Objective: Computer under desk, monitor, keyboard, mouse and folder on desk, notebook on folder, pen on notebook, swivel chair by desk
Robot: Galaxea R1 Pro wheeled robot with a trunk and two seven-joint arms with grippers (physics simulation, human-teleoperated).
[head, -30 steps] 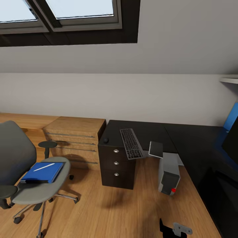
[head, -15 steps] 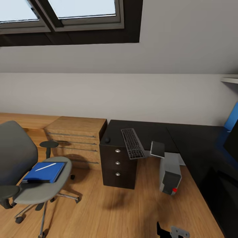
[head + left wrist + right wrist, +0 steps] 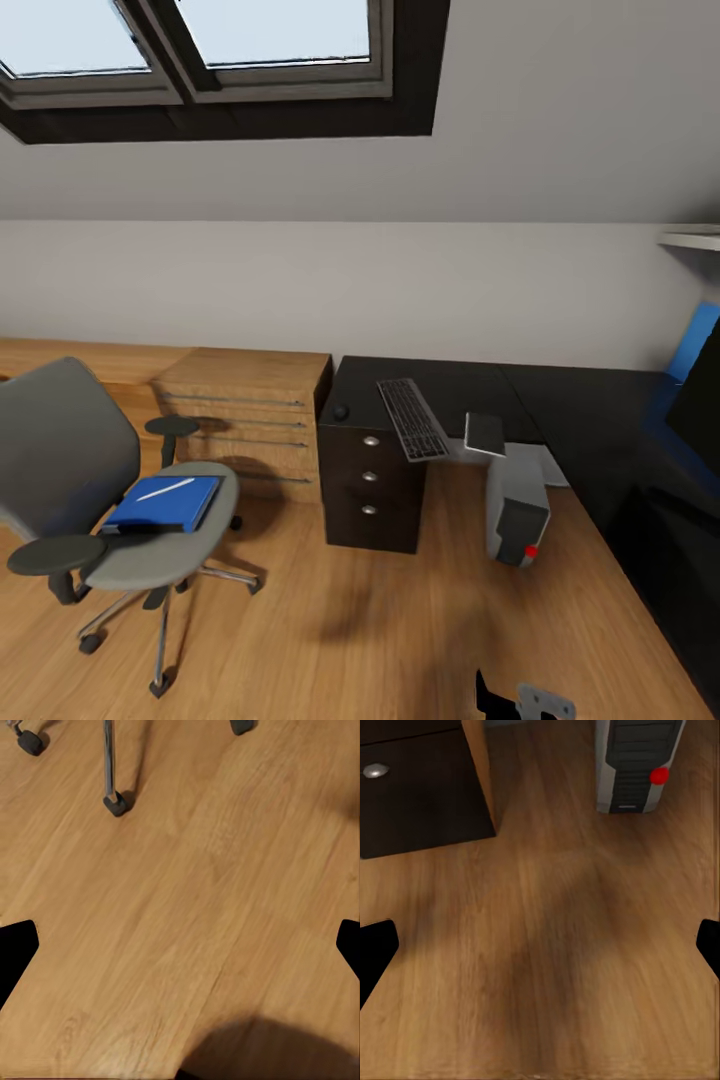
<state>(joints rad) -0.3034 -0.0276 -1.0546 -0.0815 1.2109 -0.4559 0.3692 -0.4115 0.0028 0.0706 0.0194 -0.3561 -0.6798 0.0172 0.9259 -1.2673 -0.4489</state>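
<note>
Folder (image 3: 163,504), pen on it, lies on the swivel chair (image 3: 95,500); castors could roll under a careless reach. Both hands spread wide, holding nothing

One swivel chair (image 3: 95,480) stood at the left of the head view, with two dark armrests. On its seat lay one blue folder (image 3: 165,503) carrying one white pen (image 3: 165,489). One black L-shaped tabletop (image 3: 580,400) held one keyboard (image 3: 412,418), one mouse (image 3: 341,411) and one dark notebook (image 3: 485,434); part of one monitor (image 3: 700,400) showed at the right edge. Three silver knobs marked its three drawers (image 3: 370,475). One grey computer (image 3: 517,510) stood on the floor, showing one red light. One light-wood shelving unit (image 3: 250,415) sat beside the black drawers. Two skylight panes (image 3: 200,40) filled the upper left.
</note>
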